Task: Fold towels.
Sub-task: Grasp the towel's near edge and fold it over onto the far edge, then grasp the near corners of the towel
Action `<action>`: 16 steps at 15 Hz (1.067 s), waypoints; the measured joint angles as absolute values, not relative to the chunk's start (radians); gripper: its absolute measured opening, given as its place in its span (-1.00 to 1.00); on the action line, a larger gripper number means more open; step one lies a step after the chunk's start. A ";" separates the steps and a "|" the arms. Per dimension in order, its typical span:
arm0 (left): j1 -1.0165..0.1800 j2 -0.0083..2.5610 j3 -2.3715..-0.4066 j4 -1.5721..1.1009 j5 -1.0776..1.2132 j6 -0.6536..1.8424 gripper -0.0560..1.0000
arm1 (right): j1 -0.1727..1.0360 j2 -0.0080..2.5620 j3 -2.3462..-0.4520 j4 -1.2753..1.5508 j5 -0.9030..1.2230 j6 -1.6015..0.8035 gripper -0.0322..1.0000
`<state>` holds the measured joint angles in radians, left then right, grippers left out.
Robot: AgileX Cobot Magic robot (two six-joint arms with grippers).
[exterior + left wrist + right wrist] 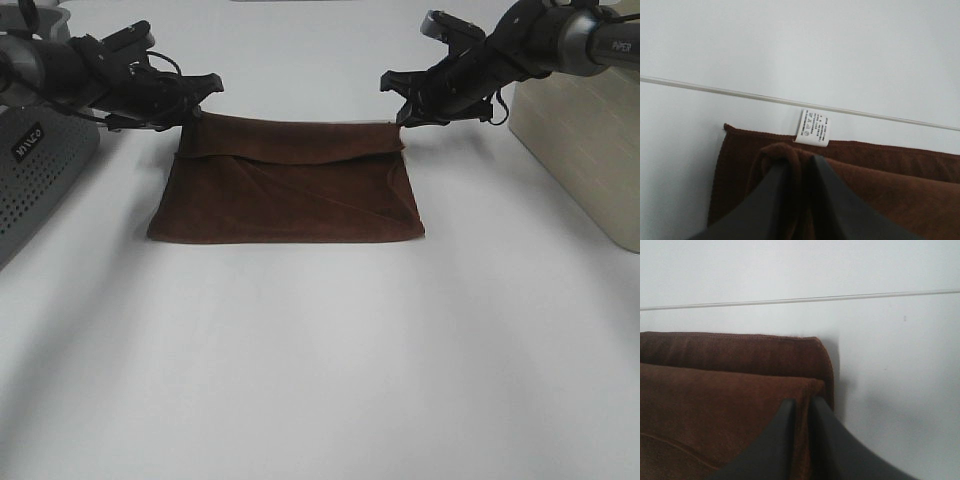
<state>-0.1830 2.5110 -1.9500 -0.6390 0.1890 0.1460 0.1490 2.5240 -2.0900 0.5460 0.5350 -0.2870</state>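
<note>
The dark reddish-brown towel (290,190) lies folded over on the white table, its top layer raised at the far edge. My left gripper (197,112) is shut on the towel's far left corner, and my right gripper (402,118) is shut on the far right corner. In the left wrist view the fingers (830,200) pinch a fold of the towel (900,195), with the lower layer and its white tag (813,127) lying beyond. In the right wrist view the fingers (825,440) clamp the upper layer's edge (715,410), short of the lower layer's far edge.
A grey perforated device (35,165) stands at the left edge of the table. A beige box (590,150) stands at the right. A thin seam line (740,94) crosses the table beyond the towel. White table surface (320,380) stretches in front.
</note>
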 joint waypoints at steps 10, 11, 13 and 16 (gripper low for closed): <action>-0.149 2.458 -1.950 -0.489 0.403 0.146 0.45 | 0.149 2.451 -2.093 0.542 0.795 -0.288 0.47; -0.144 2.446 -1.952 -0.488 0.458 0.135 0.45 | 0.149 2.443 -2.093 0.540 0.861 -0.282 0.47; -0.137 2.432 -1.954 -0.483 0.586 0.078 0.45 | 0.149 2.431 -2.093 0.535 0.999 -0.270 0.47; -0.133 2.424 -1.954 -0.480 0.748 0.049 0.45 | 0.149 2.428 -2.093 0.534 1.155 -0.254 0.47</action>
